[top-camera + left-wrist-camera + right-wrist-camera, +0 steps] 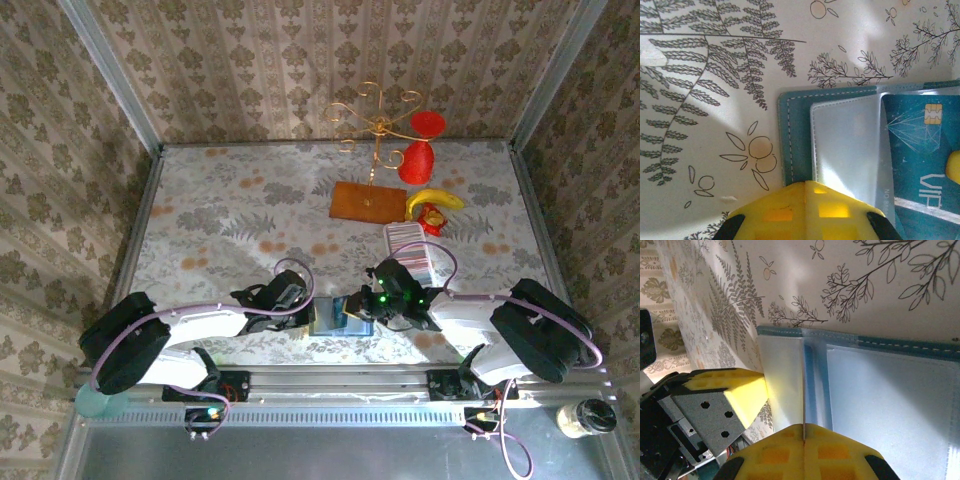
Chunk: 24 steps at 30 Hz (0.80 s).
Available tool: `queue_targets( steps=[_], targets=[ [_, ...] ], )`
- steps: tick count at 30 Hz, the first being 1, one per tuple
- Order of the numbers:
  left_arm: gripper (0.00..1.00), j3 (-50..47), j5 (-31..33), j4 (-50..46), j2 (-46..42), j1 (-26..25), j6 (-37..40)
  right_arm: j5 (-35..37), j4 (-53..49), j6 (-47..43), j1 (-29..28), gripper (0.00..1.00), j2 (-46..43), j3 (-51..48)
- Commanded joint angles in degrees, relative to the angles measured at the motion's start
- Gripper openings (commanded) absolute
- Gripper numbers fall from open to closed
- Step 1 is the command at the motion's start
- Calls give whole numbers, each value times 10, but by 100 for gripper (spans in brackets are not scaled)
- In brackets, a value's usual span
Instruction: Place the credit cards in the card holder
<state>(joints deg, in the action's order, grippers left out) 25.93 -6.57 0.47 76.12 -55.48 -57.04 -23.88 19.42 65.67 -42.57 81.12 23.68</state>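
The left tool [805,215] has its yellow fingertips pressed together, with nothing visibly between them. It sits at the left edge of the card holder [795,140], over the holder's left panel, and looks to be pinning it to the counter [715,100]. The right tool [804,445] is also pressed together, over the middle of the holder. A thin pale line runs straight up from the seam between its fingertips. This is a card pinched edge-on.

The holder lies open and flat on the counter between the two tools. Its left panel carries a clear plastic sleeve [850,140] that looks empty. Near the holder's middle the right tool grips a blue card [920,150] with a gold chip and "VIP" lettering. A pale strip with small print shows between it and the sleeve, possibly the edge of a silvery card. Whether either is tucked into a pocket is not clear.

Judging by this, the task is partly under way: at least one card is at the holder, and its seating is unconfirmed.

On the far side of the holder stands a long whitish tray [408,245] showing pinkish stripes. They are too small to say whether they are more cards waiting to be moved.
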Motion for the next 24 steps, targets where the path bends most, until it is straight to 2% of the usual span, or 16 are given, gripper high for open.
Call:
queue_targets(
  steps=[1, 24],
  targets=[
    [0, -3, 12, -37, 11, -3, -5, -21, -36, -18, -3, 0, -10, 0],
    [0, -2, 10, -34, 15, -7, -10, -26, -20, -22, -6, 0, -1, 8]
  ],
)
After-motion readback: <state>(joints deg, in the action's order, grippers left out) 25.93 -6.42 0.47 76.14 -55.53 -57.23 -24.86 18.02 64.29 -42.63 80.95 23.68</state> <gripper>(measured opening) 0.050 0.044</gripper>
